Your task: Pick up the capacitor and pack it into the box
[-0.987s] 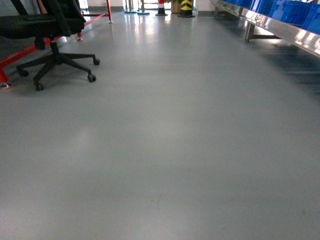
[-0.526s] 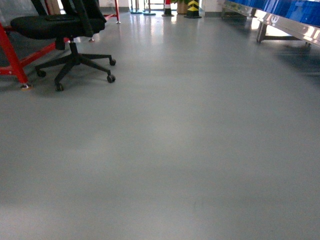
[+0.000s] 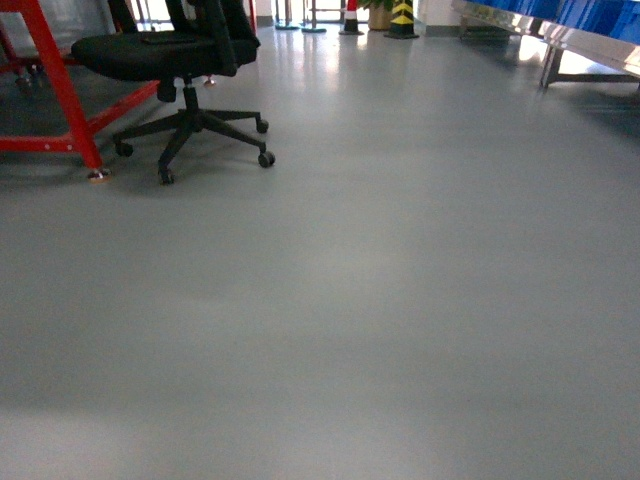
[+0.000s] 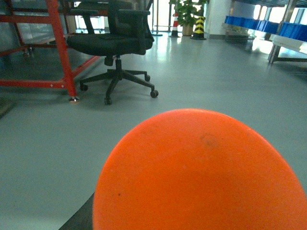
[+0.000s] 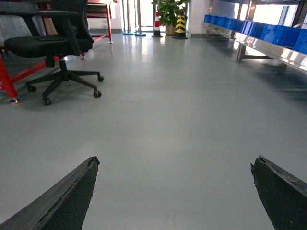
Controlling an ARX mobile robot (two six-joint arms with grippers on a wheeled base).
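Note:
A big orange rounded object, the capacitor [image 4: 201, 172], fills the lower half of the left wrist view, right in front of the camera and off the floor. It hides the left gripper's jaws except for a dark finger [image 4: 81, 220] at its lower left edge, so the gripper appears shut on it. My right gripper [image 5: 176, 160] is open, its two dark fingers wide apart over bare grey floor. The box is out of view. Neither gripper shows in the head view.
A black office chair [image 3: 185, 60] on castors stands at the far left beside a red metal frame [image 3: 65, 90]. Blue bins [image 5: 268, 31] line a metal rack along the right. A yellow-black bollard [image 3: 403, 15] stands at the far end of the grey floor [image 3: 380, 300].
The head view has swung left: the chair has slid right and nearer the middle, the red frame has come further into view, and the rack of blue bins has drifted toward the right edge.

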